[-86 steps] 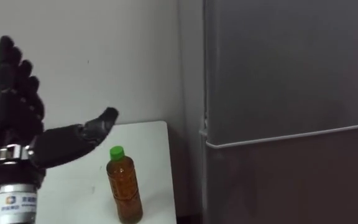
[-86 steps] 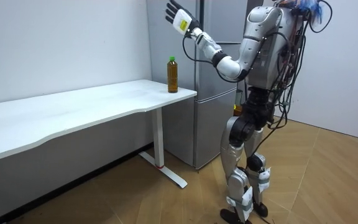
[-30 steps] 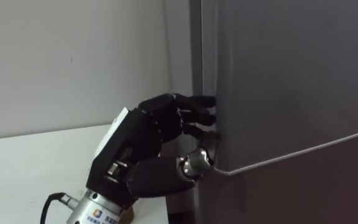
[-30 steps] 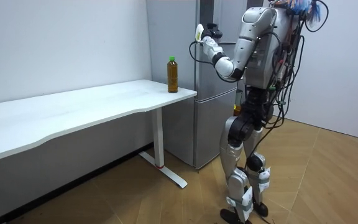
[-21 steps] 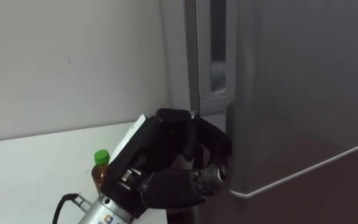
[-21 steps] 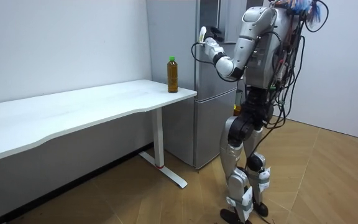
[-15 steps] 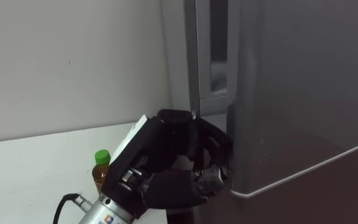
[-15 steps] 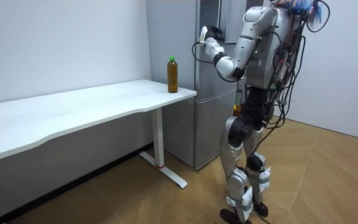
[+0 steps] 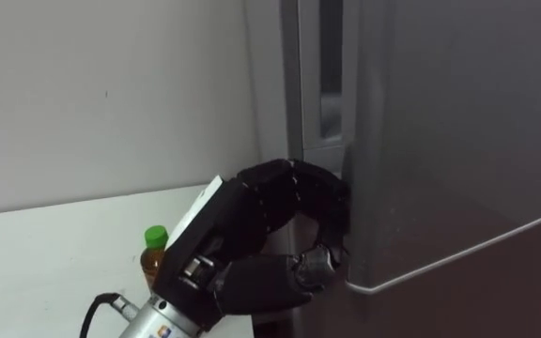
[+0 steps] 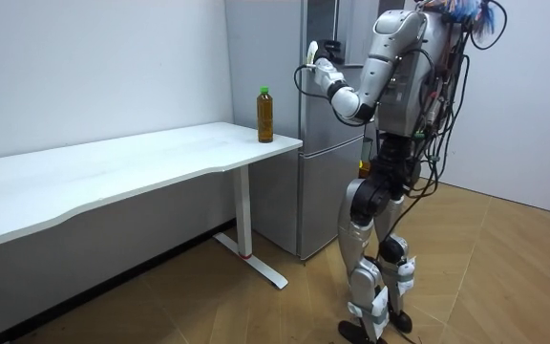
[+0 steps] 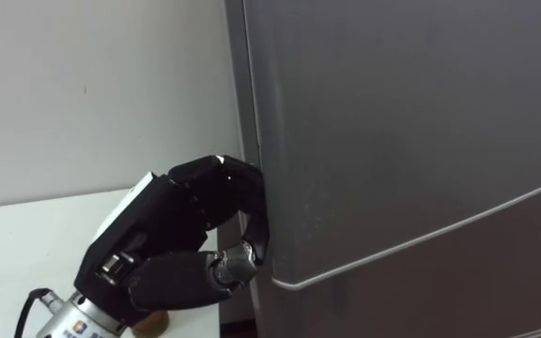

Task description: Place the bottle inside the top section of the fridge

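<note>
Left hand (image 9: 252, 239): fingers curled round the free edge of the upper fridge door (image 9: 458, 141), a little looser than half a second ago. Door ajar, narrow gap on its left side, unchanged. Bottle (image 9: 154, 258) upright at the counter (image 10: 141, 158) corner nearest that door, behind the hand, untouched.

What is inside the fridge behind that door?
The left hand grips the upper fridge door, barely ajar. The gap shows a pale inner strip; shelves and contents are covered by the door.
</note>
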You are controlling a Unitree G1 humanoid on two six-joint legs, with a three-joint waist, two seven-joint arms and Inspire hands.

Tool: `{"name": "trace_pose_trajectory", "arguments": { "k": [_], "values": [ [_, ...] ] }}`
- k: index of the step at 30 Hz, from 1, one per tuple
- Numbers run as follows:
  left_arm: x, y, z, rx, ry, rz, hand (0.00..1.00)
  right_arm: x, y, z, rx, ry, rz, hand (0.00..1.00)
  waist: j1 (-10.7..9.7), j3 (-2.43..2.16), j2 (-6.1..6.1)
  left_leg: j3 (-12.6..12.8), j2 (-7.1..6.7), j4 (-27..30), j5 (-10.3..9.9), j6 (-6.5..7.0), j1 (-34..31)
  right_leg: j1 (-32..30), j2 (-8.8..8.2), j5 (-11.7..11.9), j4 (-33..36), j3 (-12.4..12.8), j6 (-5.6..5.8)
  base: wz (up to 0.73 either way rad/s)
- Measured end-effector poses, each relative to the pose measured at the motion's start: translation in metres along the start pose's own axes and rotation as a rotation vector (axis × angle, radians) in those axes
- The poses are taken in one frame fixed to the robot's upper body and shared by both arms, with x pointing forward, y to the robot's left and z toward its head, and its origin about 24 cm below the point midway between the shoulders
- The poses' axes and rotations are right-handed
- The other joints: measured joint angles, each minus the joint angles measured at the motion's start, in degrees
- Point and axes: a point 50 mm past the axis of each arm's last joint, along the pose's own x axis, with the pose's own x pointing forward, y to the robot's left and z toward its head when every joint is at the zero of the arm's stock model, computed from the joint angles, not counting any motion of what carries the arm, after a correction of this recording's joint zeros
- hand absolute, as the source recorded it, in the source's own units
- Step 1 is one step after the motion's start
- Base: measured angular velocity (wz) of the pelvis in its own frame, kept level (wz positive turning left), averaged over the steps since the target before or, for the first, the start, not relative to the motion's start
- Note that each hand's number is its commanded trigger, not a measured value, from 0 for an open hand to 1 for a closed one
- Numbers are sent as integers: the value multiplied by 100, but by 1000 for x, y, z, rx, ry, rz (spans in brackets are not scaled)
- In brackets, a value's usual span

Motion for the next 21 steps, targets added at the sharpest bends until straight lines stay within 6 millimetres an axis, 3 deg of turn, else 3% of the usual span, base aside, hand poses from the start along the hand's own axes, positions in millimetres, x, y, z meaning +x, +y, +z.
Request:
{"name": "trace_pose_trajectory", "arguments": {
  "k": [4, 12, 21],
  "values": [
    [1, -2, 0, -8, -6, -9, 0, 0, -1, 1, 3, -4, 1, 0, -3, 28, 36, 5, 1, -1, -14, 18, -28, -34, -2, 5, 3, 8, 8, 0],
    [3, -8, 1, -20, -27, -31, 0, 0, -2, 1, 34, -8, -7, 0, -25, 21, 80, 56, 2, 20, -9, 50, -87, -112, -13, 61, -7, 25, 49, -2],
    [4, -13, 0, -37, -28, -49, 0, 0, -1, 2, 67, -14, -4, 0, -136, 21, 76, 265, 5, -39, 22, 121, -62, -184, -17, 162, -11, 288, 98, -11]
  ]
}}
